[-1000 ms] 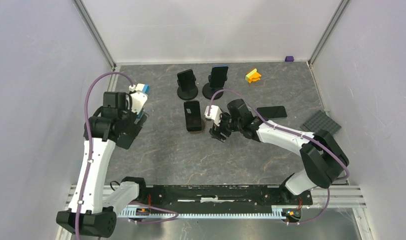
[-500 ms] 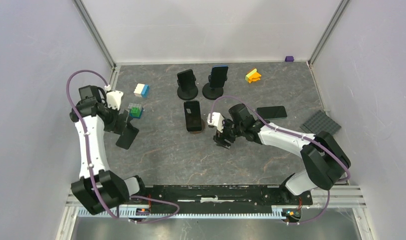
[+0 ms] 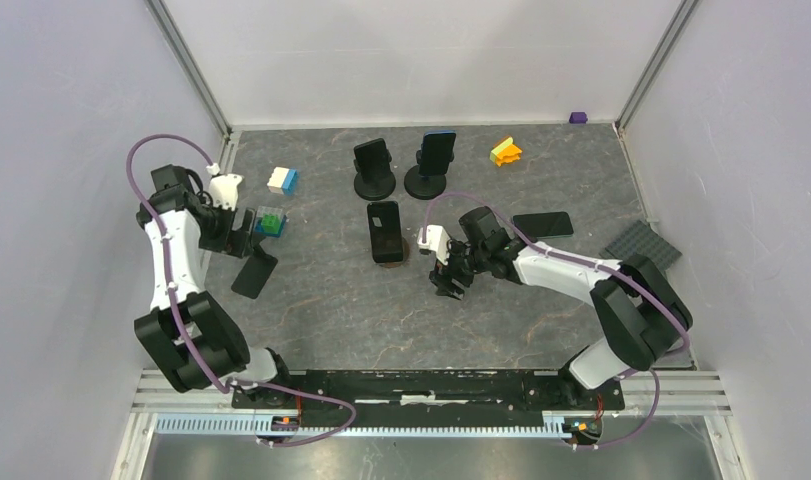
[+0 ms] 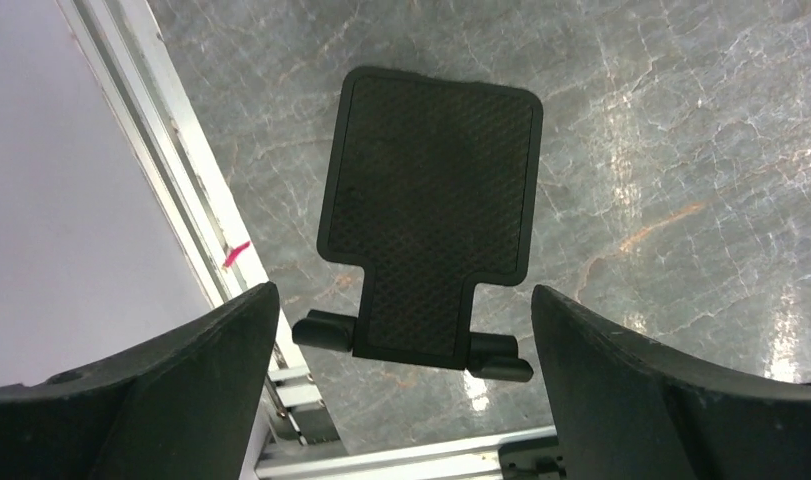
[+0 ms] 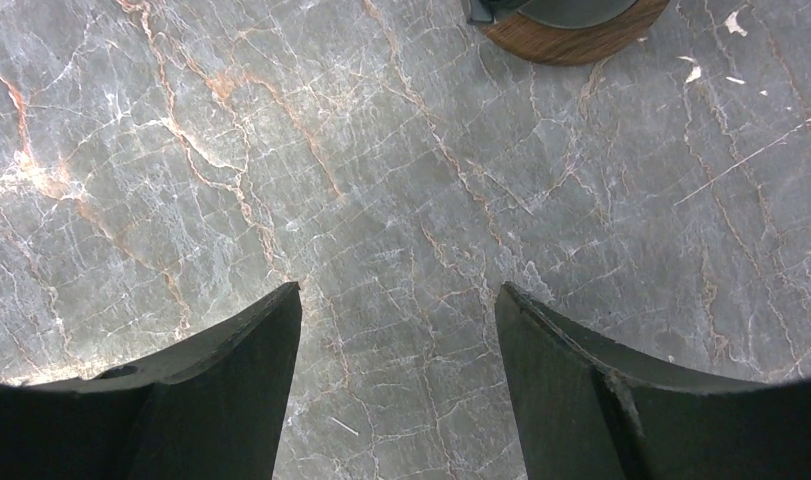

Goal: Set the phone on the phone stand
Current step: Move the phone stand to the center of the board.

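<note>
Robotics lab test cell, for sure: plain pale panel walls (image 3: pixel 71 120) on aluminium framing (image 3: pixel 188 65) box in a marble-look desk (image 3: pixel 331 310), with a left arm (image 3: pixel 171 270) and right arm (image 3: pixel 561 270) bolted to a black rail (image 3: pixel 431 385).

Table (image 3: pixel 331 310): dark grey marbled top, orange and white veins, glare patches.
Back wall (image 3: pixel 411 60): plain white, beyond table.
Left wall (image 3: pixel 71 120), right wall (image 3: pixel 751 120): pale lilac, flanking table.
Aluminium posts (image 3: pixel 191 65): at table's far corners.
Metal rail (image 3: pixel 431 426): along table's near edge.
</note>
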Available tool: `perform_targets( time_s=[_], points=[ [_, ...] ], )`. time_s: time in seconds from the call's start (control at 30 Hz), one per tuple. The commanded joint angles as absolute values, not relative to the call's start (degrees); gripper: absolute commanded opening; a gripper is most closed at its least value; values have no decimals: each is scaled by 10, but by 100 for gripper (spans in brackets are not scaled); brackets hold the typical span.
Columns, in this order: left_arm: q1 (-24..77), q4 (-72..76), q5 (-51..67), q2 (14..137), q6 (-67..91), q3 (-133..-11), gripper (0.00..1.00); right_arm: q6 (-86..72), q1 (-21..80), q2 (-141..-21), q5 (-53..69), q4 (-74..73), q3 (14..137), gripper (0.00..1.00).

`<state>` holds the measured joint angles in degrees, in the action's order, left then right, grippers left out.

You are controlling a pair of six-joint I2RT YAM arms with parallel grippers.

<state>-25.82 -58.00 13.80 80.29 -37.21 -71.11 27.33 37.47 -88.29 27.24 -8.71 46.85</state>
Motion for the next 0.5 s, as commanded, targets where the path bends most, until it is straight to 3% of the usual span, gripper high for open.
perform_targets(
  time_s=[0.0, 0.17, 0.4, 0.47],
  points=[
    [-261, -530, 181, 783, -421, -702, 96, 274, 369, -895, 288, -85, 485, 76],
    [-261, -531, 186, 777, -436, -695, 89, 271, 365, -904, 290, -90, 491, 76],
    [-261, -546, 185, 790, -457, -686, 87, 265, 360, -905, 289, -97, 497, 76],
    [-261, -556, 194, 791, -464, -688, 81, 265, 359, -903, 289, -100, 498, 76]
  ],
)
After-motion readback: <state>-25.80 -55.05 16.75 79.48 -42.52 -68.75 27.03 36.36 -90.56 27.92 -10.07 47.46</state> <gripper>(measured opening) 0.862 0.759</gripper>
